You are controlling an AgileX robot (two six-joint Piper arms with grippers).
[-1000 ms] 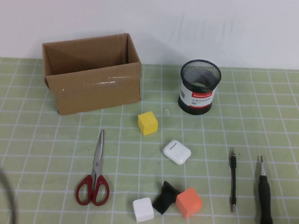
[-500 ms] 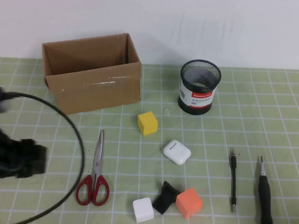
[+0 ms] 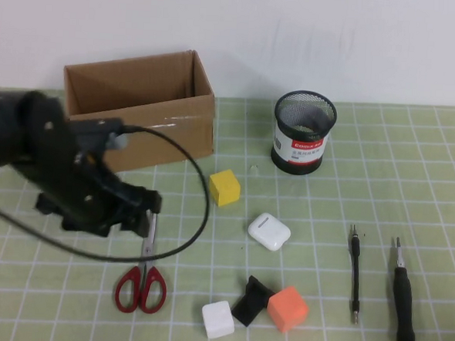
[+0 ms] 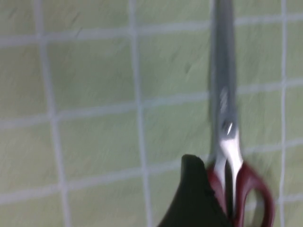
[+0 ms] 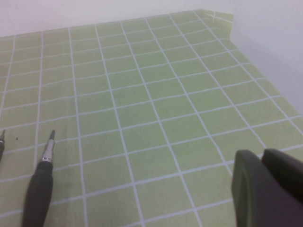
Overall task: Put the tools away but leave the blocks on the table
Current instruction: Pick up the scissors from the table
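The red-handled scissors (image 3: 144, 277) lie closed on the green grid table (image 3: 50, 299), left of centre. My left gripper (image 3: 145, 214) hangs open just over their blades. In the left wrist view one black finger (image 4: 193, 198) sits beside the scissors (image 4: 226, 118) at their red handles; the other finger is out of view. The thin screwdriver (image 3: 354, 275) and the thick black-handled screwdriver (image 3: 403, 296) lie at the right. The yellow block (image 3: 225, 187), white block (image 3: 218, 319), black piece (image 3: 250, 299) and orange block (image 3: 287, 308) rest on the table. My right gripper (image 5: 262, 155) is shut and empty, off to the side of the thick screwdriver (image 5: 40, 189).
An open cardboard box (image 3: 138, 115) stands at the back left, and a black mesh cup (image 3: 303, 133) at the back centre. A white earbud case (image 3: 268, 231) lies mid-table. The left arm's cable (image 3: 199, 192) loops over the mat.
The left arm has swung in from the left edge and now hangs over the scissors' blades. Nothing on the table has moved.
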